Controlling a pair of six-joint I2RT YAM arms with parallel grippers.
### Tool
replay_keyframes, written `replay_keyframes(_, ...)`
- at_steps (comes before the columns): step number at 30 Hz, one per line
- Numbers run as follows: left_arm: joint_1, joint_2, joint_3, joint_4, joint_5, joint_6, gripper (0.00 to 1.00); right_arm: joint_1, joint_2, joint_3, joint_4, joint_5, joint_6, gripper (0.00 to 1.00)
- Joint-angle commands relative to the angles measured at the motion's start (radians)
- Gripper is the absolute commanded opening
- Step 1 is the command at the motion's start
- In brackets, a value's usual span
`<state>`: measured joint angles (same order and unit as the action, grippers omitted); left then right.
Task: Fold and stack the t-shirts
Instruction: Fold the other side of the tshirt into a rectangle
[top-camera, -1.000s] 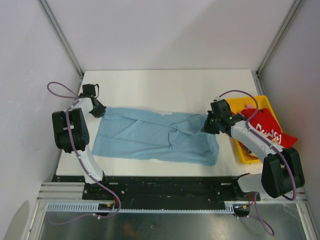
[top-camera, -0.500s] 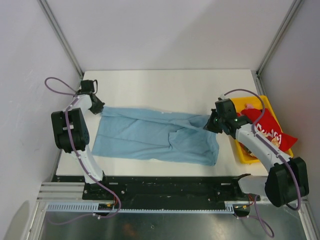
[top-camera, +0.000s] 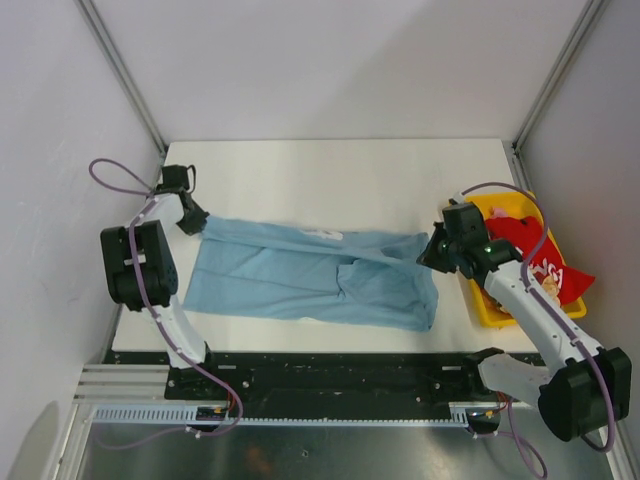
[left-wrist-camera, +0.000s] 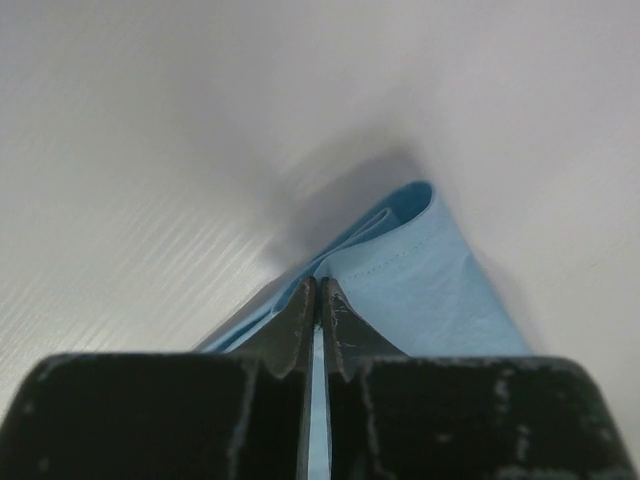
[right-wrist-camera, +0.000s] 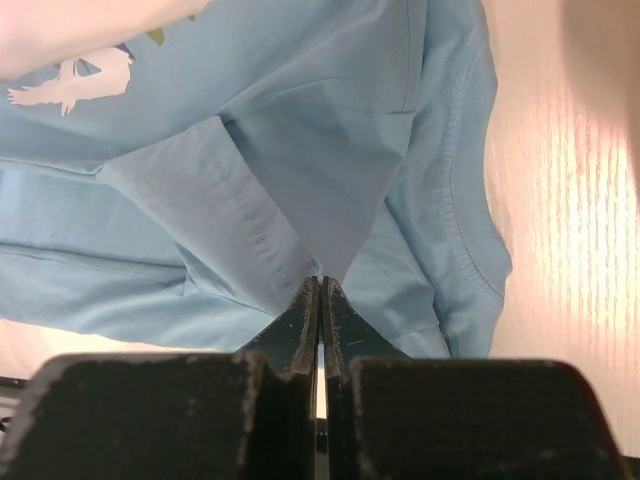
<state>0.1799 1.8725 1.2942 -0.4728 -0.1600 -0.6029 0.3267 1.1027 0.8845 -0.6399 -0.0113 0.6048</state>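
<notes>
A light blue t-shirt (top-camera: 310, 275) lies stretched across the near half of the white table (top-camera: 330, 180). My left gripper (top-camera: 196, 222) is shut on its far left corner, and blue cloth (left-wrist-camera: 410, 270) shows pinched between the jaws in the left wrist view. On the shirt's far right corner my right gripper (top-camera: 430, 252) is shut, holding a fold of the cloth (right-wrist-camera: 330, 190) raised off the table. A white bird-shaped print shows on the shirt in the right wrist view. A red t-shirt (top-camera: 535, 260) with white lettering drapes over the yellow bin (top-camera: 478, 300).
The yellow bin stands at the table's right edge, just right of my right arm. Slanted metal frame posts (top-camera: 120, 70) rise at both back corners. A black rail (top-camera: 330, 370) runs along the near edge.
My right gripper has moved right and slightly nearer, pulling the shirt's far edge taut. The left gripper closed on the left corner and shifted slightly.
</notes>
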Motion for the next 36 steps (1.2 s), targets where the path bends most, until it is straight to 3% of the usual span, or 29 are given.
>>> replay_keyframes(1,0.005,-0.089,-0.063,0.009,-0.010,-0.010,0.10,0.019,-0.032,0.001,-0.055,0.040,0.010,0.00)
replay_keyframes(6,0.008,-0.139,-0.136,0.015,0.012,-0.032,0.36,0.052,-0.023,-0.038,-0.043,0.026,0.019,0.00)
replay_keyframes(9,0.009,-0.166,-0.165,0.018,0.028,-0.048,0.41,0.068,-0.009,-0.059,-0.028,0.025,0.024,0.00)
replay_keyframes(18,0.018,-0.216,-0.194,0.016,0.044,-0.131,0.37,0.080,0.021,-0.072,0.001,0.026,0.024,0.00)
replay_keyframes(26,0.018,-0.172,-0.187,0.016,0.034,-0.240,0.30,0.082,0.038,-0.075,0.020,0.024,0.025,0.00)
replay_keyframes(36,0.018,-0.095,-0.150,0.016,0.025,-0.290,0.29,0.083,0.042,-0.075,0.020,0.028,0.024,0.00)
